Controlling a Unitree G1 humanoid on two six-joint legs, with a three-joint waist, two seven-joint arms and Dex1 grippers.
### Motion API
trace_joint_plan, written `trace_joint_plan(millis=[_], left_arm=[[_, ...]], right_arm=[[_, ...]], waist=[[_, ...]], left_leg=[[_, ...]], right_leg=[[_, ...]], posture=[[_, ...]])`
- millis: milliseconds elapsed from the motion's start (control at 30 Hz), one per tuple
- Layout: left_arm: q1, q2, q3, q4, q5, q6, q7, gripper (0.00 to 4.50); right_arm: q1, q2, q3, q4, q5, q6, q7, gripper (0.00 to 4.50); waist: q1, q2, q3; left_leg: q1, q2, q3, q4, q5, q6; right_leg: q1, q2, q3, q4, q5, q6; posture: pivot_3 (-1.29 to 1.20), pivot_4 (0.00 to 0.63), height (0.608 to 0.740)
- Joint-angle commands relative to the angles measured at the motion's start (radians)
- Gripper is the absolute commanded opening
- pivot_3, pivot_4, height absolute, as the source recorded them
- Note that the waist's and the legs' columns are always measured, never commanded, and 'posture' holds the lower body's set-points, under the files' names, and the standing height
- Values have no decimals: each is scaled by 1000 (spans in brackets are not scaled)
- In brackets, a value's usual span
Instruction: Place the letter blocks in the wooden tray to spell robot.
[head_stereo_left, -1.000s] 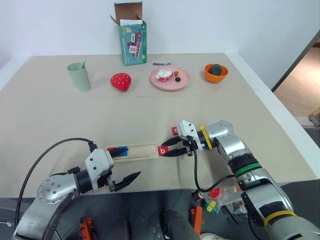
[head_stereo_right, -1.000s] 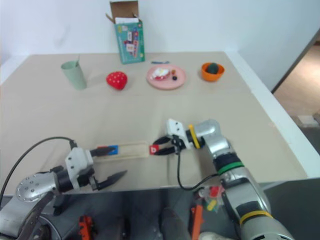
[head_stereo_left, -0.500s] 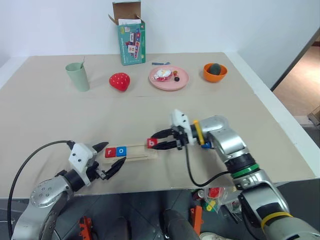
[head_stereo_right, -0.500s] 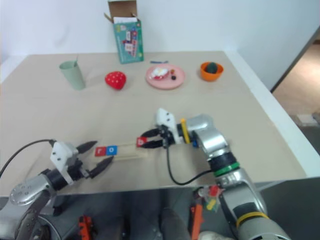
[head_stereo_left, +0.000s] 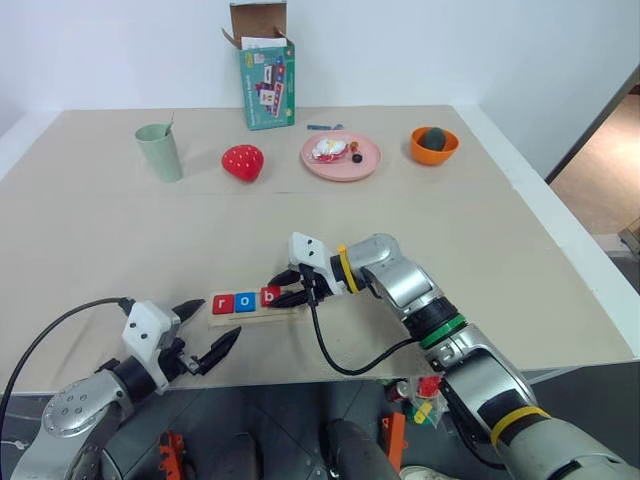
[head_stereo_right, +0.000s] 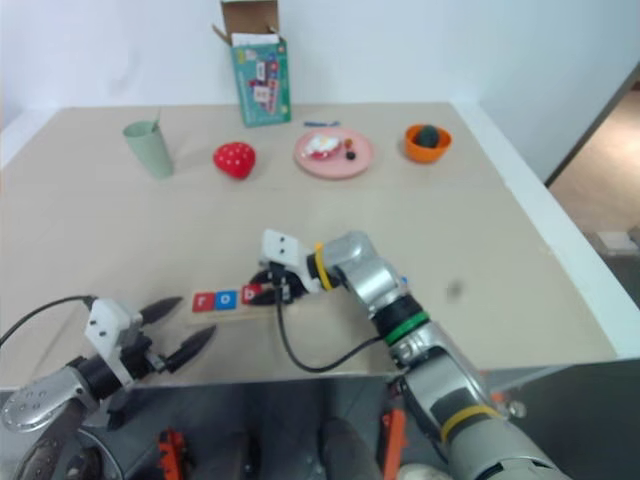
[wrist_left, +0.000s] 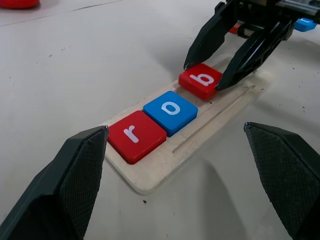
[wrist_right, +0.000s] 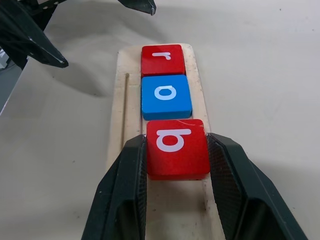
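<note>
On the wooden tray (wrist_left: 165, 162), a red r block (wrist_left: 137, 136) and a blue o block (wrist_left: 171, 112) sit side by side. The right gripper (wrist_right: 176, 162) clamps the red b block (wrist_right: 176, 147) next to the o. The left gripper (head_stereo_left: 207, 327) hovers at the tray's r end, fingers spread wide.

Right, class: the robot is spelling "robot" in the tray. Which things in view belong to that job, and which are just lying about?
Belongs to the job:
wooden tray
red r block
blue o block
red b block, held by the right hand

Just lying about:
green cup
strawberry toy
pink plate
orange bowl
open box
</note>
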Motion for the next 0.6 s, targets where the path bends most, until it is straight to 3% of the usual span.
trace_joint_plan(millis=[33,600], left_arm=[[-5,9,-2,-28,10,-24,-1,4500],[-36,6,-34,-22,30,-27,-5,4500]], right_arm=[[-28,9,4,-5,-3,-17,20,1178],[-16,37,6,22,-26,-21,8,1178]], waist=[[0,0,0],[0,0,0]], left_leg=[[0,0,0,0,0,0],[0,0,-1,-2,0,0]], right_leg=[[0,0,0,0,0,0],[0,0,-1,0,0,-1]], posture=[[0,150,740],[0,150,740]])
